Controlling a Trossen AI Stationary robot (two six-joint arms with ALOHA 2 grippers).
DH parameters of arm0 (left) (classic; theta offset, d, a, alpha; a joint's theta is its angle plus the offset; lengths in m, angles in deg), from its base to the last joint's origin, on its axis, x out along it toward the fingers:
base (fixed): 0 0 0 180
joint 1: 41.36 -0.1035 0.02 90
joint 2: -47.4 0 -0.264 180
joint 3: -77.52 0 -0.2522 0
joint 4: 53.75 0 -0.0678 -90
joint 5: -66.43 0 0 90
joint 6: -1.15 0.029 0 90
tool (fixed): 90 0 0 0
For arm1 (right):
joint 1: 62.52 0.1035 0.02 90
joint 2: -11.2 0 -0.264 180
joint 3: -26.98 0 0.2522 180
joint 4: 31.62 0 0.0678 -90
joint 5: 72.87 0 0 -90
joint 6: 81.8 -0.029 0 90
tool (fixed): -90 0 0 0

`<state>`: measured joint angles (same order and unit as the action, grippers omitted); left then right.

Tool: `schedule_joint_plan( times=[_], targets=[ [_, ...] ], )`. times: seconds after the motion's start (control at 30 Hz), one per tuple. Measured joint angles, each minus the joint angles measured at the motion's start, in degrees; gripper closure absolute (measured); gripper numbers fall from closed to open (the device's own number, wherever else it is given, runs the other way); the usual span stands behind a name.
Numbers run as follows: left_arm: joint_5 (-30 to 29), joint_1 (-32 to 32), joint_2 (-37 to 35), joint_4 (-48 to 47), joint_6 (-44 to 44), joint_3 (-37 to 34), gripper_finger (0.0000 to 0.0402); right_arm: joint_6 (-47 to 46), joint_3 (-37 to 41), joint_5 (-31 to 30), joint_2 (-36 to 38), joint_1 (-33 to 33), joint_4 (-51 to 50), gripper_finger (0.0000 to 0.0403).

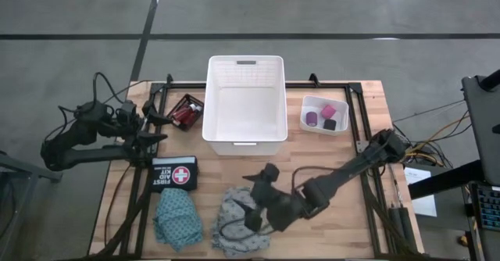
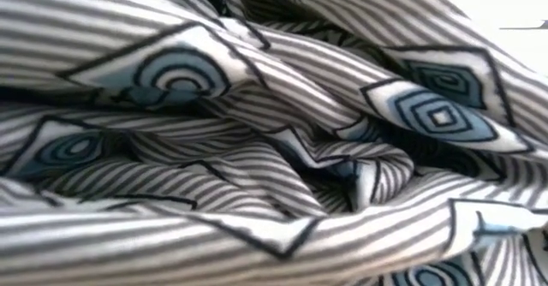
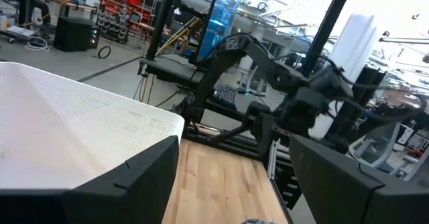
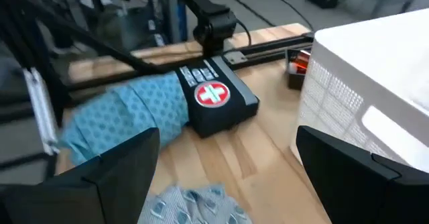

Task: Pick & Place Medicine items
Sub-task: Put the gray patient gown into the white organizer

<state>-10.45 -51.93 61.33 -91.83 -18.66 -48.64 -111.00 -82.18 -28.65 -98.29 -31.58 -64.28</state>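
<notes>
The grey patterned cloth [image 1: 238, 223] lies crumpled near the table's near edge and fills the low view [image 2: 274, 132]. My right gripper [image 1: 254, 205] hangs open over it; in the right wrist view [image 4: 228, 133] the cloth [image 4: 194, 207] shows low between the spread fingers, and no touch shows. The teal cloth [image 1: 177, 218] lies to its left. Red bottles [image 1: 187, 111] sit in a dark tray left of the white basket [image 1: 244, 101]. Purple, pink and black rolls [image 1: 324, 114] rest in a small white tray on its right. My left gripper [image 1: 158, 126] waits open at the table's left.
A black first aid pouch [image 1: 173, 172] lies between the bottle tray and the teal cloth [image 4: 127, 113]. The basket's wall [image 3: 67, 130] stands close beside my left gripper [image 3: 234, 143]. A black frame runs along the table's edges. Bare wood shows right of the grey cloth.
</notes>
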Motion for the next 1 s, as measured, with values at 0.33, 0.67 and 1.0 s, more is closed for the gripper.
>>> schedule_joint_plan(
  times=[0.33,0.67,1.0],
  targets=[
    [0.00,0.00,0.01,-0.04,0.00,0.00,0.0112,4.09,-0.26,-0.30,-6.46,2.06,1.94,0.0055],
    [0.00,0.00,0.04,-0.08,0.00,0.00,0.0112,2.53,-14.73,13.15,-13.97,2.45,-2.99,0.0055],
    [0.00,0.00,0.04,-0.07,0.00,0.00,0.0112,-25.41,-33.80,19.28,-20.78,1.11,-20.71,0.0055]
  ],
)
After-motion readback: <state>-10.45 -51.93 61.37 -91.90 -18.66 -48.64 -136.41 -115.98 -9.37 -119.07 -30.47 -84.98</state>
